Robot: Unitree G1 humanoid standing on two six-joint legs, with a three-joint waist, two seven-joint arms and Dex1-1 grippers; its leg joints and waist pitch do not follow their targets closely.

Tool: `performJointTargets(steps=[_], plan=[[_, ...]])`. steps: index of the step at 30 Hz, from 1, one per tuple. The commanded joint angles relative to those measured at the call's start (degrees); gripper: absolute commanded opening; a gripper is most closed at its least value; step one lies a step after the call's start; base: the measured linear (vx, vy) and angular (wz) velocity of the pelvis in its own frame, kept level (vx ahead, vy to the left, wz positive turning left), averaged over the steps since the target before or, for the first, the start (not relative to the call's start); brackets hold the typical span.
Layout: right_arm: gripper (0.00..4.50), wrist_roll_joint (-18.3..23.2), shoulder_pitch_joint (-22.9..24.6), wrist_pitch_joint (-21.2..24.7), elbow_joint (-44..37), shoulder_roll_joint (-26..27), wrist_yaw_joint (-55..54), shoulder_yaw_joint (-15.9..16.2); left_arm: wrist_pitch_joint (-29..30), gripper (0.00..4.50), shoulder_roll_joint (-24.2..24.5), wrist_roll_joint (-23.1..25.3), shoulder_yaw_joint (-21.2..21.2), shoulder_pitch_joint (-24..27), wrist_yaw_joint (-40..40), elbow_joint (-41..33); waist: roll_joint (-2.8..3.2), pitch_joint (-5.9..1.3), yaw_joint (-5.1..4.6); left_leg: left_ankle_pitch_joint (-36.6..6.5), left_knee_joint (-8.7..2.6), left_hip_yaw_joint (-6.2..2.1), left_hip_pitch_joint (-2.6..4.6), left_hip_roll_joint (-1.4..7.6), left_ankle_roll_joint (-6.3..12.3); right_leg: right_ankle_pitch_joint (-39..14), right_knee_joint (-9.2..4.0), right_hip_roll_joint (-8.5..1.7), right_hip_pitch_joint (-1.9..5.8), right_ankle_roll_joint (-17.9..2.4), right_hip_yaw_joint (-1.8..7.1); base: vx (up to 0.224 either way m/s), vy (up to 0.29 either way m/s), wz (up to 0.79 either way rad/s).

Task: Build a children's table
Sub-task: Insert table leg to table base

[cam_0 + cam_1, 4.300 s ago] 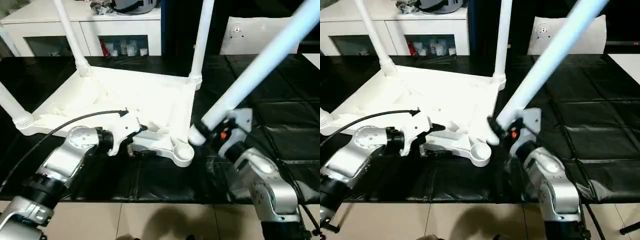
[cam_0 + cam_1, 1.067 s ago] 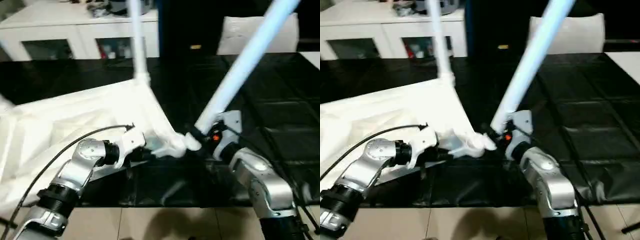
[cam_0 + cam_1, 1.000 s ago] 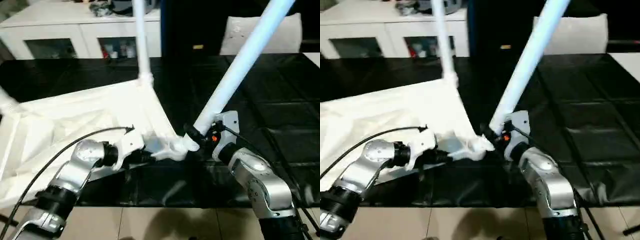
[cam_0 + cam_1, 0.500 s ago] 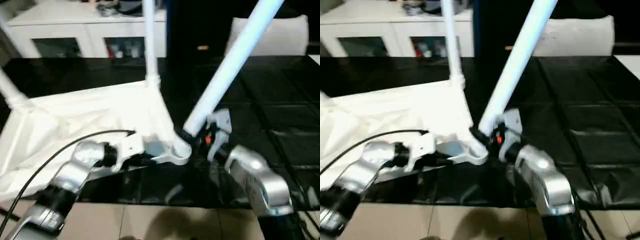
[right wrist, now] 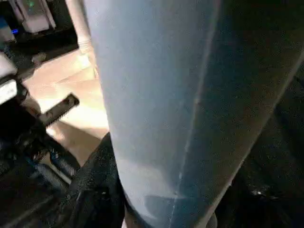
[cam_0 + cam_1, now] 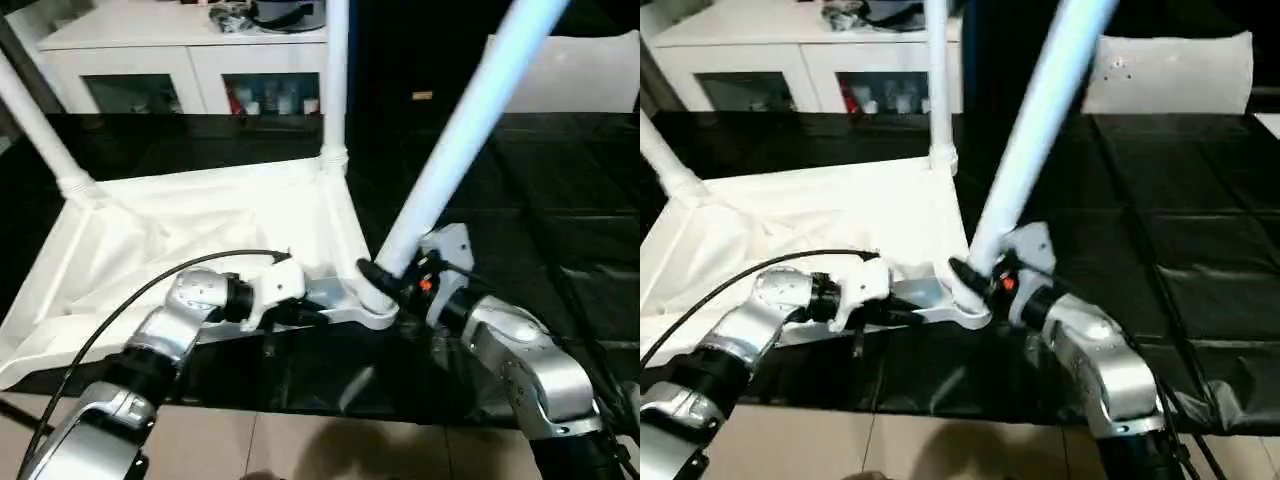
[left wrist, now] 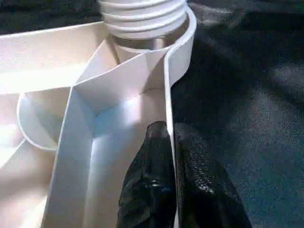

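Left gripper (image 7: 168,142) pinched tight on tabletop (image 6: 200,230) near-edge rim; right gripper (image 6: 385,285) clamps tilted leg (image 6: 455,140) at near-right corner socket (image 6: 365,305).

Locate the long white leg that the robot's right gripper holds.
In the left eye view, the long white tapered leg slants up right of centre, its threaded end at the white plastic tabletop's near corner socket.

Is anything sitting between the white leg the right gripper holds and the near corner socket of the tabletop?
Nothing visible does. The long white tapered leg in the right gripper already has its threaded end at the round corner socket of the white ribbed tabletop.
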Motion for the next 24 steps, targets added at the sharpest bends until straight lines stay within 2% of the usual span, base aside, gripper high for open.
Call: performJointTargets(steps=[1, 2, 3, 5, 7, 8, 10, 13, 14, 24], plan=[[1.91, -0.89, -1.65, 0.85, 1.02, -0.45, 1.04, 0.89, 2.34, 0.0, 0.77, -0.5, -0.13, 2.43, -0.48, -0.52, -1.28, -3.32, 0.01, -9.68, -4.12, -1.75, -0.24, 3.67, 3.07, -17.68, -3.83, -5.27, 2.99, -6.94, 4.31, 0.0, 0.0, 0.0], [1.91, -1.42, -2.55, 0.33, 2.57, -0.58, 1.27, 1.28, 3.68, 0.0, 0.99, -1.21, 0.12, 3.4, -0.89, -1.88, -1.74, -3.13, -0.35, -10.64, -4.11, -1.57, -0.15, 3.56, 2.96, -21.39, -4.38, -5.31, 2.82, -5.88, 4.26, 0.0, 0.0, 0.0], [1.91, -1.55, -3.46, 0.6, 3.85, -0.64, 1.54, 1.58, 3.98, 0.0, 1.13, -1.71, 0.32, 3.96, -1.06, -2.8, -1.9, -3.09, -0.55, -10.67, -4.09, -1.65, -0.05, 3.51, 2.95, -23.74, -4.59, -5.33, 2.85, -5.19, 4.17, 0.0, 0.0, 0.0], [1.91, -1.84, -4.73, 1.54, 5.56, -1.18, 2.35, 2.27, 4.31, 0.0, 1.19, -1.89, 0.5, 4.53, -0.75, -3.95, -2.11, -2.98, -0.77, -10.31, -4.16, -1.72, -0.04, 3.65, 3.19, -24.93, -4.7, -5.19, 2.73, -4.4, 4.17, 0.0, 0.0, 0.0], [1.91, -2.13, -5.07, 2.07, 5.95, -1.62, 2.83, 2.75, 4.22, 0.0, 1.2, -1.59, 0.55, 4.55, -0.38, -4.09, -1.69, -2.99, -0.95, -10.65, -4.23, -1.82, 0.12, 3.76, 3.07, -24.66, -4.71, -5.03, 2.61, -4.11, 4.18, 0.0, 0.0, 0.0], [1.91, -2.21, -5.53, 3.74, 6.29, -2.66, 4.41, 3.65, 3.99, 0.0, 1.19, -0.89, 0.6, 4.28, 0.23, -3.97, -2.31, -3.02, -1.12, -10.42, -4.32, -1.92, -0.04, 3.83, 3.07, -23.48, -4.34, -4.97, 2.72, -4.29, 4.25, 0.0, 0.0, 0.0], [1.91, -2.05, -5.74, 4.84, 6.33, -3.3, 5.46, 4.15, 3.99, 0.0, 1.27, -0.43, 0.43, 4.08, 0.32, -3.95, -2.2, -3.07, -1.17, -10.34, -4.31, -1.86, 0.1, 3.89, 3.08, -22.59, -4.31, -5.09, 2.66, -4.66, 4.38, 0.0, 0.0, 0.0], [1.91, -2.23, -6.13, 5.48, 6.64, -3.99, 6.26, 4.9, 4.31, 0.0, 1.52, -0.17, 0.1, 4.11, 0.26, -4.53, -2.57, -3.09, -1.07, -10.15, -4.18, -1.68, 0.18, 3.77, 3.0, -22.71, -4.33, -5.22, 2.68, -4.92, 4.48, 0.0, 0.0, 0.0], [1.91, -2.46, -6.74, 5.88, 7.52, -4.37, 6.62, 5.36, 4.96, 0.0, 1.58, -0.07, 0.07, 4.32, 0.18, -5.47, -2.39, -3.12, -1.02, -9.72, -4.2, -1.7, 0.11, 3.84, 2.95, -22.27, -4.25, -5.21, 2.71, -5.04, 4.49, 0.0, 0.0, 0.0], [1.91, -2.29, -9.32, 6.73, 11.74, -4.03, 8.67, 5.8, 5.26, 0.0, 1.99, 0.53, -0.41, 4.38, 0.0, -6.84, -2.45, -3.12, -1.21, -11.02, -4.3, -1.79, 0.19, 3.9, 2.5, -21.74, -4.18, -5.14, 2.7, -6.0, 4.42, 0.0, 0.0, 0.0]])
